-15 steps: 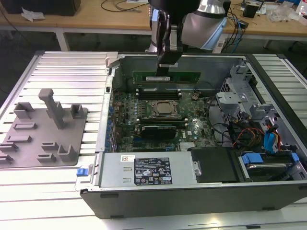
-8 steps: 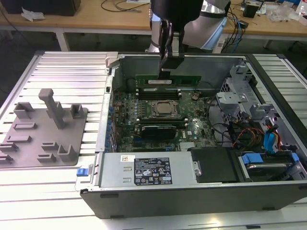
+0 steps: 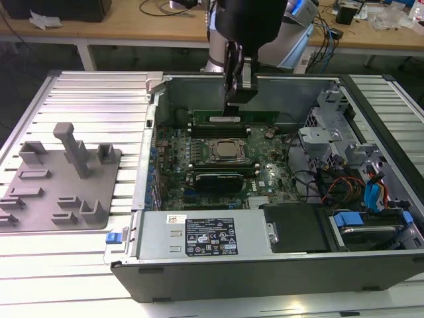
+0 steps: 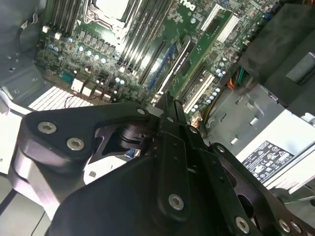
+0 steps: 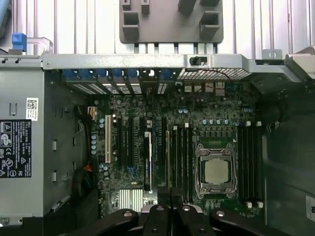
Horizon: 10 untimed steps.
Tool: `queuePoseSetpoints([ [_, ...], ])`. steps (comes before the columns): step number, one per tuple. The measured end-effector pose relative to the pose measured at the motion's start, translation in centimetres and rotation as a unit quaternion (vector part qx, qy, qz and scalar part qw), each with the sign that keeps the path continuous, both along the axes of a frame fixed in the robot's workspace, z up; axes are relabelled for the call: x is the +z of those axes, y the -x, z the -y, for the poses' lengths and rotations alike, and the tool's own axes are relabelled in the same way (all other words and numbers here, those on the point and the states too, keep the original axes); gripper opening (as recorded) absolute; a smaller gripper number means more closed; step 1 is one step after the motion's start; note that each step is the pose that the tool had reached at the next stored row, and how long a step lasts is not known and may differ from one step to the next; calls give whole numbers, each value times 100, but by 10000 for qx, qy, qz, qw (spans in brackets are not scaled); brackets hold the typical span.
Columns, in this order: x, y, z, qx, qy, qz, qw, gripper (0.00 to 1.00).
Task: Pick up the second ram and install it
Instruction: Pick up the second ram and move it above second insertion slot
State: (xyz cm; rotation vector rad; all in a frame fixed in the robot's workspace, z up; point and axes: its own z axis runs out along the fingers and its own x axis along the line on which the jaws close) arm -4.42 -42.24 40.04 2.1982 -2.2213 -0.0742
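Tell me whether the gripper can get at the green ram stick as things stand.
Yes, it already has it. In the exterior view the gripper holds the second ram on edge in its closed fingers, above the motherboard. The case is open.

Free passage above motherboard (image 3: 268, 180) centre; case's (image 3: 291, 93) near edge blocked by power supply (image 3: 199, 235), the exterior view's right edge by drive cage (image 3: 324, 142), far edge by gripper (image 3: 236, 101).
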Motion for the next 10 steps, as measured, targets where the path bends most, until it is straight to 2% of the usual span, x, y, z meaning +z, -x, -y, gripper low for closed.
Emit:
queuePoseSetpoints([
  [7, -138, -55, -32, -1, 1, 0, 10000, 9],
  [10, -198, -71, -68, -2, 1, 0, 10000, 9],
])
